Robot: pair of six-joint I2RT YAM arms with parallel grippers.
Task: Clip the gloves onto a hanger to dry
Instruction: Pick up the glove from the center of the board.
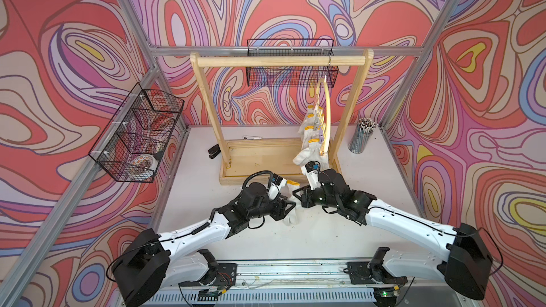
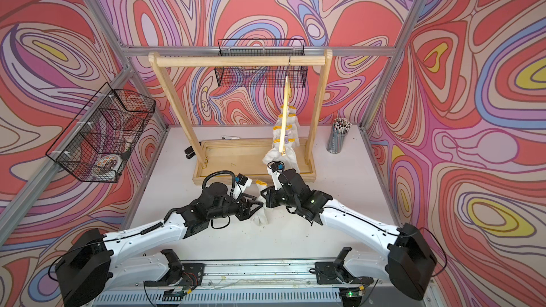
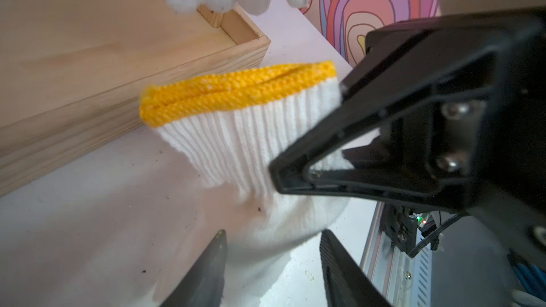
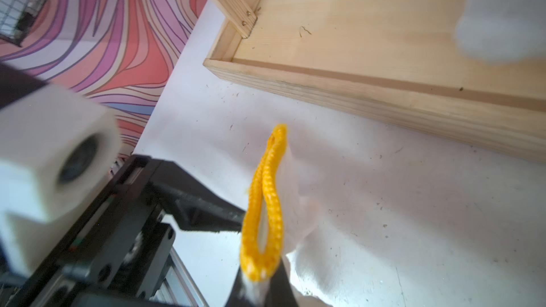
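Right claw (image 4: 261, 282) clamps yellow cuff of a glove (image 3: 236, 131) over the counter (image 4: 384, 202).
Left claw (image 3: 273, 255) gapes astride its body; other gloves (image 2: 291, 159) hang from the hanger (image 2: 284, 113).

The pale yellow arched hanger (image 1: 327, 107) hangs by its metal hook from the wooden rail (image 1: 266, 62), nearly edge-on in both top views. Several white gloves (image 1: 308, 140) with yellow-edged cuffs hang clipped along it, fingers down. A loose glove (image 3: 236, 131) hangs over the table (image 1: 295, 240) before the rail's base, its yellow cuff raised and nipped in the right pincer (image 4: 260, 286).
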